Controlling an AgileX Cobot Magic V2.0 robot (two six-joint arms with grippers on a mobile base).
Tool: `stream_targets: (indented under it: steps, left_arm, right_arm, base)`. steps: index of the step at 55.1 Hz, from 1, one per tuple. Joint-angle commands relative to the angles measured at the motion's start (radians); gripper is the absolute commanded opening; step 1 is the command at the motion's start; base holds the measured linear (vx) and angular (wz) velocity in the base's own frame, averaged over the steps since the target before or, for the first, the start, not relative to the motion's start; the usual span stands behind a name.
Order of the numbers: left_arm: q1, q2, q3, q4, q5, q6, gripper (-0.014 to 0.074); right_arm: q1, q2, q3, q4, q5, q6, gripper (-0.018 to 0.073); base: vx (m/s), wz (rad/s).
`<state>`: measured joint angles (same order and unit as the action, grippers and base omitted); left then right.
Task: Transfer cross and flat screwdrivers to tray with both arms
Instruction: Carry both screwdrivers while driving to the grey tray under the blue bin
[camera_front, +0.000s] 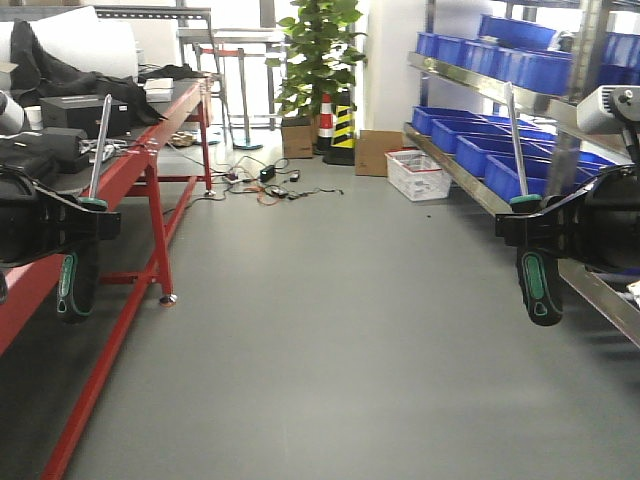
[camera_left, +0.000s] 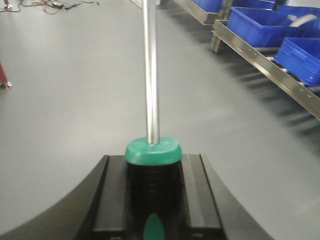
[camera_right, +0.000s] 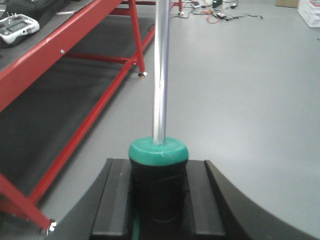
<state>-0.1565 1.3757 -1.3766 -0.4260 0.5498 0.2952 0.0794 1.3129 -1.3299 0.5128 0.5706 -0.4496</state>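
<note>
Both screwdrivers are held upright in the air, each with a black-and-green handle and a thin silver shaft pointing up. My left gripper is shut on the handle of one screwdriver. In the left wrist view its green collar sits between the left gripper's black fingers. My right gripper is shut on the other screwdriver, whose collar shows between the right gripper's pads. The tray is out of view.
A red-framed workbench with bags and gear runs along the left. Metal shelves with blue bins line the right. A white basket, a cardboard box, a striped cone, a plant and floor cables stand ahead.
</note>
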Motion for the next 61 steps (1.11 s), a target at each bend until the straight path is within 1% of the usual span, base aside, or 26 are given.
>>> stream_targets:
  steps: [1,21,34,47,61]
  left_arm:
    - [-0.004,-0.036,-0.028,-0.025,-0.082,-0.005,0.0003]
    - [-0.004,-0.036,-0.028,-0.025,-0.082,-0.005,0.0003]
    - [-0.004,-0.036,-0.028,-0.025,-0.082,-0.005,0.0003]
    - [-0.004,-0.036,-0.028,-0.025,-0.082,-0.005,0.0003]
    - [-0.004,-0.036,-0.028,-0.025,-0.082,-0.005,0.0003]
  right_arm:
    - [-0.003,-0.032,-0.036,0.024,-0.075,-0.01,-0.0008]
    - [-0.003,-0.032,-0.036,0.024,-0.075,-0.01,-0.0008]
    - [-0.003,-0.032,-0.036,0.024,-0.075,-0.01,-0.0008]
    - [-0.003,-0.032,-0.036,0.024,-0.075,-0.01,-0.0008]
    - [-0.003,-0.032,-0.036,0.024,-0.075,-0.01,-0.0008]
  base:
    - [0.61,0.22]
    - [0.6,0.18]
    - [0.59,0.03]
    - [0.55,-0.24]
    - [0.5,-0.51]
